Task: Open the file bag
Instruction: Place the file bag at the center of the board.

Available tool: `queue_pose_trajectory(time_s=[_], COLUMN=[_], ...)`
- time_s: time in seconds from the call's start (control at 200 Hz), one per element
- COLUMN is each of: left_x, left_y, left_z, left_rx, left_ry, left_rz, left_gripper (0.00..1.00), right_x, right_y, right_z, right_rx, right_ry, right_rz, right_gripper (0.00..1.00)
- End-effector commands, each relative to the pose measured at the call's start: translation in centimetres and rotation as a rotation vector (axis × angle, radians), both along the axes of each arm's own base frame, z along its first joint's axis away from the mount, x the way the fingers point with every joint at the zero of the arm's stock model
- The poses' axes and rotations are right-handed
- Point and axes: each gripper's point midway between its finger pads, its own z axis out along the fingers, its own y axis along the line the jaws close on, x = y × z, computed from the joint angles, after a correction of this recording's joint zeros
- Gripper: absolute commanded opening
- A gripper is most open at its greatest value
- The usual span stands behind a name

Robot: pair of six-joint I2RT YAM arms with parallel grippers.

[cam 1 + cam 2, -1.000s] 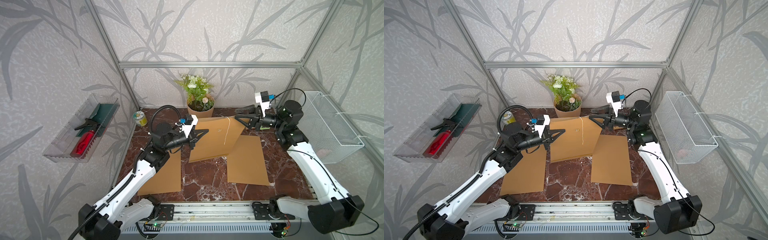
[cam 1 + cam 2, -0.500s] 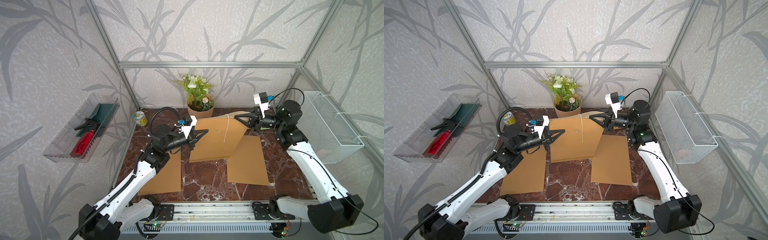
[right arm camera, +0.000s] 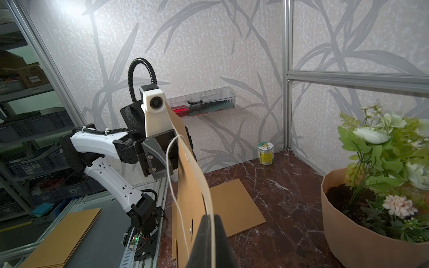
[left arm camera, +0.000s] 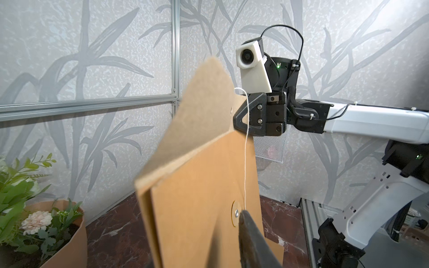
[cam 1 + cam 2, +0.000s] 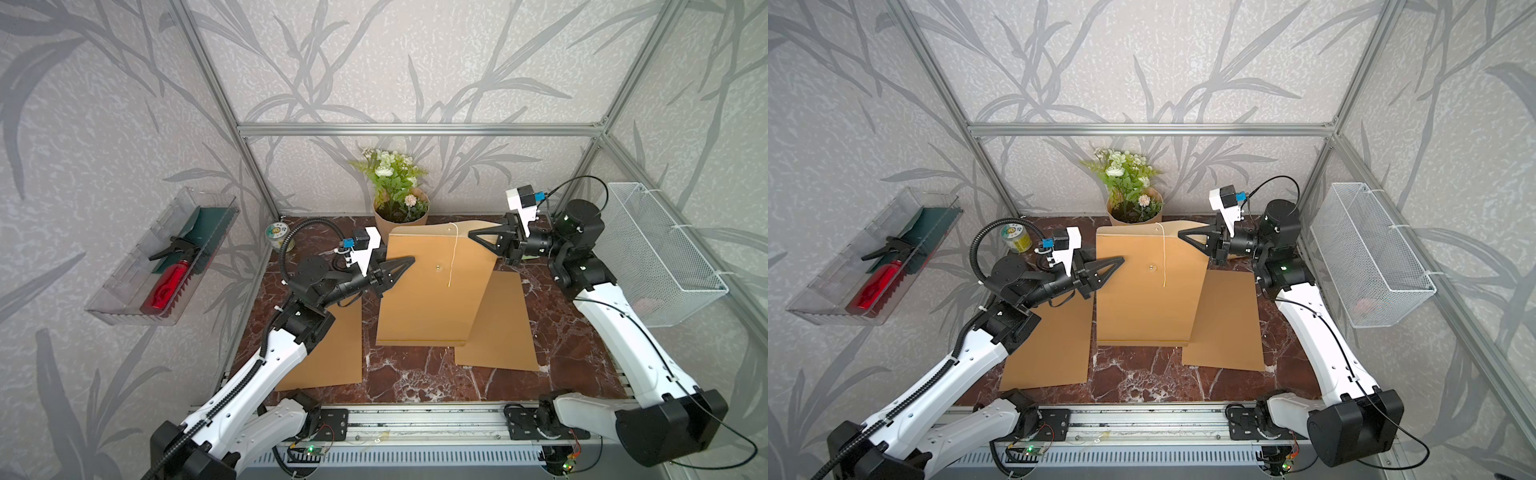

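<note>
So the kraft file bag is held up just in front of the potted plant, and its bottom edge looks like it hangs above the marble tabletop. Both top views give the whole outline: a flat, stiff brown rectangle that leans.

The top views show the flap as a paler strip along the top edge, and the left wrist view shows it too. It's lifted, and its inside is paler and fuzzier than the smooth front. That view also shows the thin white string hanging loose from the flap down to a round paper washer with a shiny rivet in the middle.

The right wrist view has the flap edge-on, as a thin curved strip. The right gripper is pinched tight on it, with both dark fingers squeezing the paper at the corner on the plant side.

The left gripper is at the bag's side edge, further from the plant. Only one matte black finger shows in its own wrist view, lying against the front by the washer. That claw is actually gapped, not clamped.
</note>
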Motion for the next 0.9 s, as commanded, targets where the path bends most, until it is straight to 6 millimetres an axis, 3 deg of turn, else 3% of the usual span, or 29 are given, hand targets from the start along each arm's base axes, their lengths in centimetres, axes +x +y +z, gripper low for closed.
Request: queue_pose_trajectory(time_s=[0.0, 0.595, 0.895], left_x=[-0.2, 1.3, 1.6], left_y=[0.2, -1.0, -1.6], left_z=[2.2, 5.6, 5.9], left_rx=[-0.056, -0.147, -0.165], left_ry=[-0.032, -0.055, -0.046], left_rz=[-0.009, -0.068, -0.115], left_gripper=[0.38, 0.36, 0.12], right_x=[-0.5, 0.0, 0.1], right_y=[0.1, 0.7, 1.1], right_z=[1.1, 0.4, 0.6], right_rx=[0.003, -0.021, -0.027], right_ry=[-0.044, -0.033, -0.039], right_rz=[0.018, 0.029, 0.033], right_gripper=[0.03, 0.0, 0.0])
